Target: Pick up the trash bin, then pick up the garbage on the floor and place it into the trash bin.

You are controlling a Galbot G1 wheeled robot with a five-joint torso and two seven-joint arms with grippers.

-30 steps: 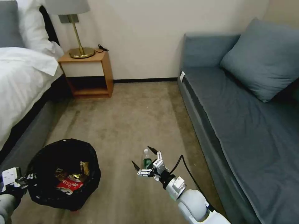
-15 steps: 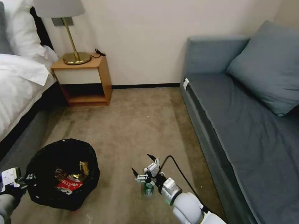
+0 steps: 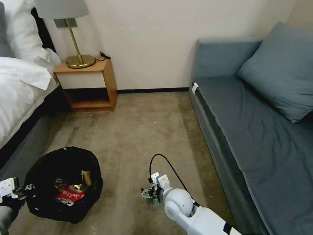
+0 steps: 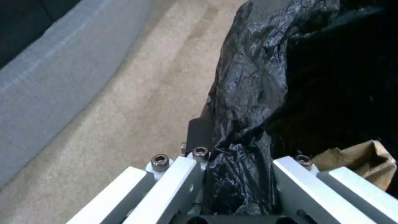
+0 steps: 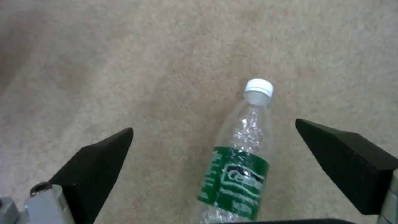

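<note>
The trash bin [image 3: 63, 184], lined with a crinkly black bag, hangs off the floor [image 3: 137, 130] at the lower left. My left gripper [image 3: 13, 191] is shut on its rim; the left wrist view shows the black bag [image 4: 244, 102] pinched between the fingers. Inside lie a red-and-white wrapper [image 3: 68, 195], a gold wrapper [image 3: 85, 178] and a tan paper bag [image 4: 365, 161]. A clear green-labelled bottle [image 5: 240, 161] lies on the carpet. My right gripper [image 5: 214, 124] hangs open just above it, one finger on each side, and the bottle [image 3: 154, 201] is mostly hidden under the right gripper [image 3: 150, 194].
A bed [image 3: 22, 94] runs along the left, with a wooden nightstand [image 3: 88, 85] and a brass lamp [image 3: 76, 49] by the wall. A grey-blue sofa [image 3: 254, 130] fills the right. Open carpet lies between them. A black cable [image 3: 163, 163] loops above my right wrist.
My right gripper has tipped downward and dropped over the bottle, which now sits between its open fingers. The head camera shifted a second ago. The left gripper still holds the bin.
</note>
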